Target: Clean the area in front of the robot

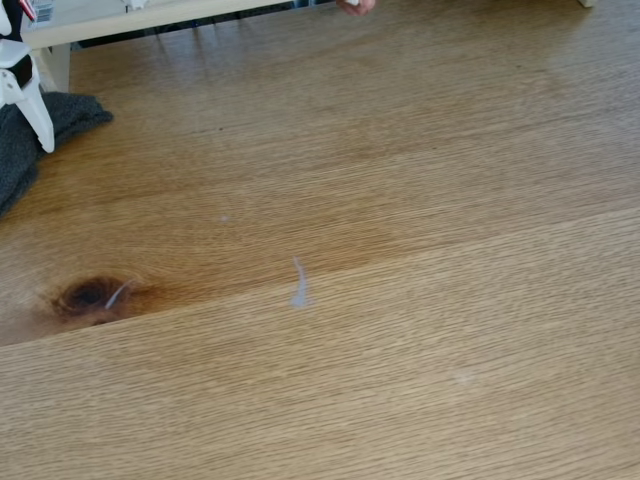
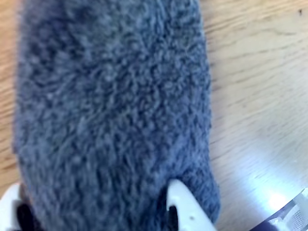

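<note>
A: What's biggest here?

B: The tabletop (image 1: 420, 150), honey-brown boards with a seam running across. Take the dark knot (image 1: 90, 297) as the landmark, low on the left in the fixed view. That open wood is the area to be cleaned.

A: And next in size?

B: The grey cloth (image 1: 30, 140), above the knot at the left edge, lying on the wood. Behind it runs a pale frame (image 1: 150, 18). The robot (image 1: 25, 95) stands over the cloth, fingers (image 1: 40, 130) pointing down into it.

A: Holding it?

B: In the wrist view the cloth (image 2: 110, 110) fills the space between the two white fingers (image 2: 185, 207), which sit one on either side of it, so I judge them open over the fabric.

A: The dirt?

B: A small pale smear (image 1: 299, 285), right of the knot, just by the seam, well apart from the cloth.

A: What could go wrong?

B: If only fuzz is pinched, dragging may pull the cloth free. A sweep too short or too high would miss the smear.
</note>
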Controlling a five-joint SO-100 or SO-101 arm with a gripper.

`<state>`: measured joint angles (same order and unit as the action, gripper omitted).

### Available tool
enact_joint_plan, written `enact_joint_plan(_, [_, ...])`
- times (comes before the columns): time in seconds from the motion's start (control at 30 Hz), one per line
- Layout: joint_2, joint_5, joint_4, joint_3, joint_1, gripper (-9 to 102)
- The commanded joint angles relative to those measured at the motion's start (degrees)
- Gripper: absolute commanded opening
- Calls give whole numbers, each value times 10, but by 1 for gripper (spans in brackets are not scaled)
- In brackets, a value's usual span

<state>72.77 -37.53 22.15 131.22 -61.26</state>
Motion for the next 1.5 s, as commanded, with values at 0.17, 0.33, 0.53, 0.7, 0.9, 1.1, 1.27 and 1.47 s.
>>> enact_joint_plan(0.17, [-75, -68, -171, -33, -2, 37])
enact_joint_plan(0.33, [-33, -39, -207, -25, -4, 44])
enact_joint_plan(0.53, [-29, -54, -177, -25, -4, 38])
enact_joint_plan(0.7, [-70, -105, -153, -33, -7, 24])
enact_joint_plan(0.9, [-127, -158, -134, -33, -2, 6])
enact_joint_plan(1.1, [-173, -138, -163, -33, -11, 0])
enact_joint_plan(1.27, [-102, -45, -135, -33, 16, 0])
enact_joint_plan(1.47, [76, 79, -62, -33, 91, 0])
